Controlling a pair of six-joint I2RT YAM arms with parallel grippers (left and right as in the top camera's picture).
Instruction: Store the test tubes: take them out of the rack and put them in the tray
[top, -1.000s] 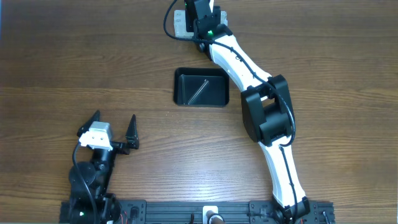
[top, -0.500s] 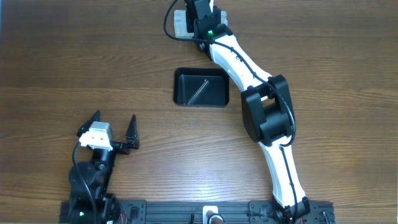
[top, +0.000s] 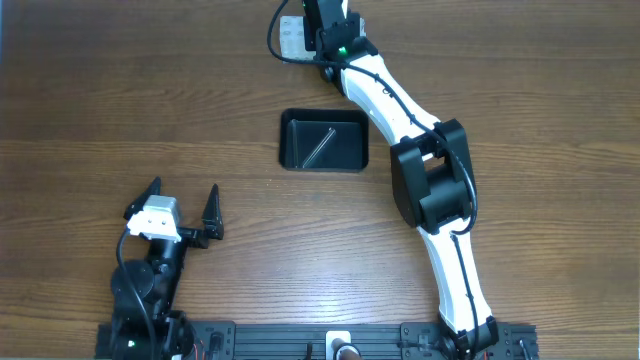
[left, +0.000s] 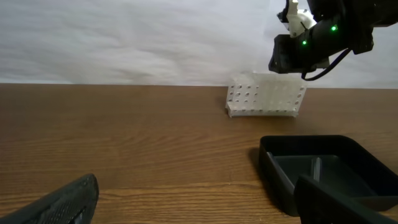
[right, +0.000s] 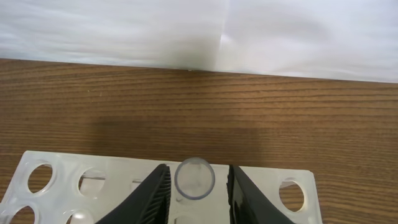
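Observation:
A white test tube rack (top: 290, 40) stands at the far edge of the table, also seen from the left wrist (left: 266, 94). My right gripper (top: 322, 18) hangs over it, lifted above its top (left: 292, 53). In its own view the right gripper (right: 198, 171) is closing on a clear test tube (right: 194, 183), upright over the rack's holes (right: 93, 182). The black tray (top: 295, 150) lies mid-table with two tubes (top: 322, 145) lying in it. My left gripper (top: 182, 210) is open near the front left, with nothing between its fingers (left: 62, 202).
The right arm (top: 430, 180) stretches diagonally across the table just right of the tray. A white backdrop (right: 186, 31) rises just behind the rack. Bare wood lies between the left gripper and the tray (left: 311, 168).
The right gripper has hardly moved over the rack. The left arm has kept still.

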